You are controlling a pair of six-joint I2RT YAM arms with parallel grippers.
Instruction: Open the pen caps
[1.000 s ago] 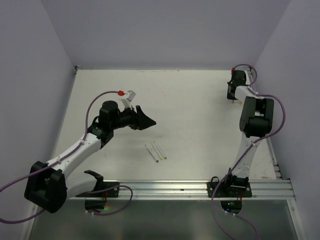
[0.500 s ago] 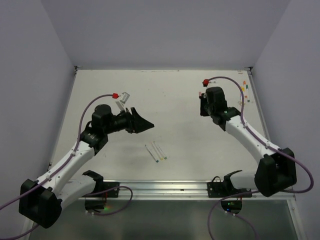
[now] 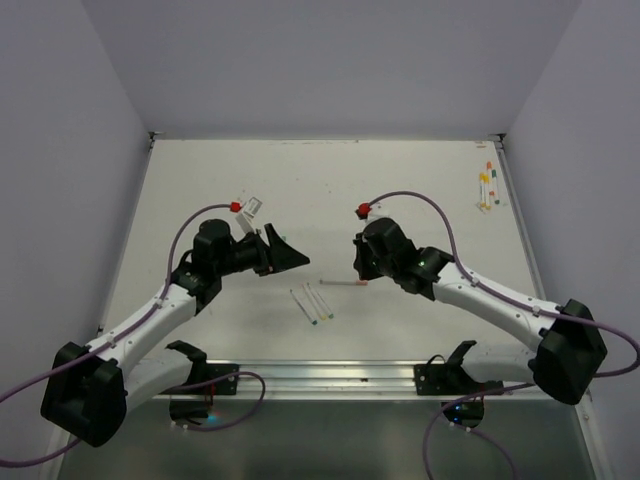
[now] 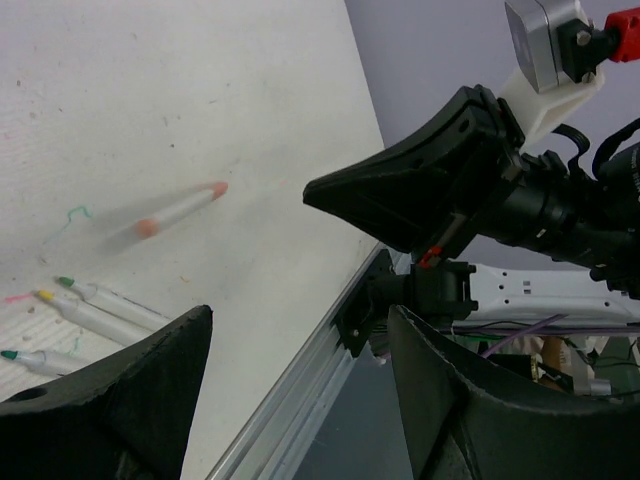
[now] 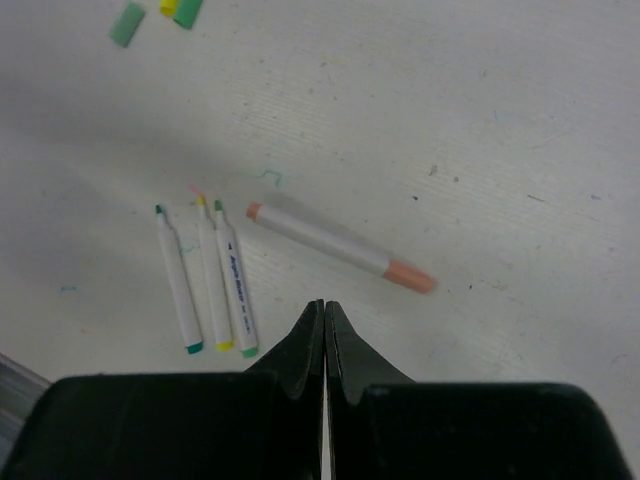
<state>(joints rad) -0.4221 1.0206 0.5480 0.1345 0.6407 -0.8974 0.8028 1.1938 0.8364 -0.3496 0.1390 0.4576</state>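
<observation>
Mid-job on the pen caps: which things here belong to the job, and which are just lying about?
Job: orange pen, apparently still capped; pens by the far right edge; three uncapped pens; loose green and yellow caps.
Lying about: purple cables; red plugs; metal rail; ink marks.

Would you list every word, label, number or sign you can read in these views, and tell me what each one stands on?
No text can be read with certainty.
Dark print on the barrel of the right-hand white pen in the row of three, right wrist view: too small and blurred to read.
The orange-ended pen and the table: no lettering shows.
</observation>
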